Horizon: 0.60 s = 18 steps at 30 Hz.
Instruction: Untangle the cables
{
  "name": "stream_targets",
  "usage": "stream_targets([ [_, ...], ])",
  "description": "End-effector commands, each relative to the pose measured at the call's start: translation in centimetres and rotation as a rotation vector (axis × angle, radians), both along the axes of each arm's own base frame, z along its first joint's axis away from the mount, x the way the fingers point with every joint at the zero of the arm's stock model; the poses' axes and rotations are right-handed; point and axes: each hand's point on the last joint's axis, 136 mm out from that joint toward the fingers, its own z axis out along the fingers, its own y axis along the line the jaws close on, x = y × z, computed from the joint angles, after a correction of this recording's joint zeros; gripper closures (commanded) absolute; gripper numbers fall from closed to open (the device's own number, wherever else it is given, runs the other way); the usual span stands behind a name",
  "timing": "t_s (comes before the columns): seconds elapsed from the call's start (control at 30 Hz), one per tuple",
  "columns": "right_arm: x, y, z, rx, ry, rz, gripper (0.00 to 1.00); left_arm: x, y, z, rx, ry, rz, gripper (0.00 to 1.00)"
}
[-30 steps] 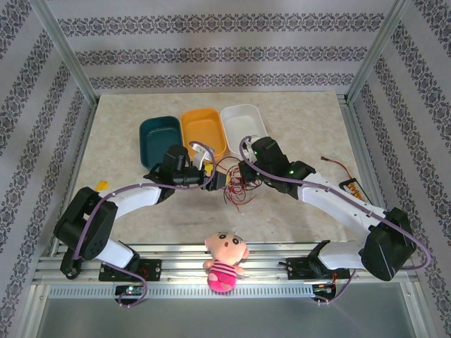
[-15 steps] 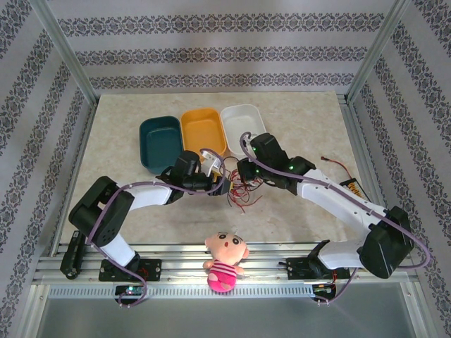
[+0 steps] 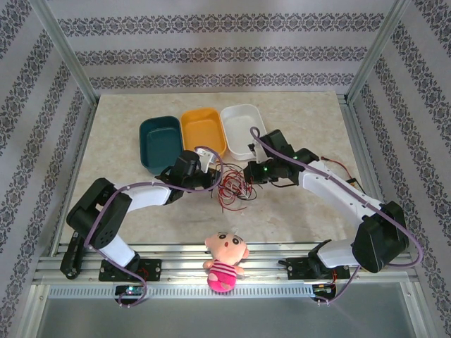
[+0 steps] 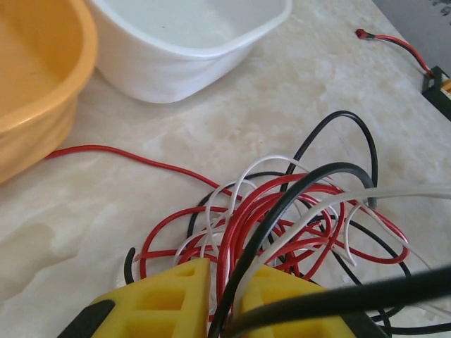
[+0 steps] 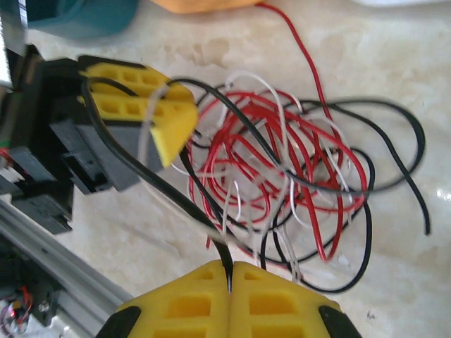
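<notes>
The cables lie in a loose tangle of red, black and white loops on the table between my two grippers. My left gripper is at the tangle's left edge. In the left wrist view its yellow jaws stand close together, with red, black and white strands running through the narrow gap. My right gripper is at the tangle's right side. In the right wrist view it is shut, pinching a black and a white strand that curve toward the left gripper's fingers.
Three bins stand behind the tangle: teal, orange and white. A black pack with a red lead lies at the right. A pink plush doll sits on the near rail.
My left gripper has moved down into the tangle and closed from wide open onto strands. My right gripper has shifted slightly and stays shut on its strands.
</notes>
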Motion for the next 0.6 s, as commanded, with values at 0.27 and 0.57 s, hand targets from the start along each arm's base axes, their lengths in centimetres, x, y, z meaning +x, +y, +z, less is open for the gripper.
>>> stream_targets([
  [0.27,-3.1,-3.5,-0.4,-0.119,0.089,0.004,1.00,0.1,2.8,-0.3,0.043,0.029,0.135,0.85],
  [0.57,-1.5,-8.0,4.8,-0.204,-0.099,-0.141,1.00,-0.4,3.7,-0.9,0.073,0.045,0.147,0.84],
])
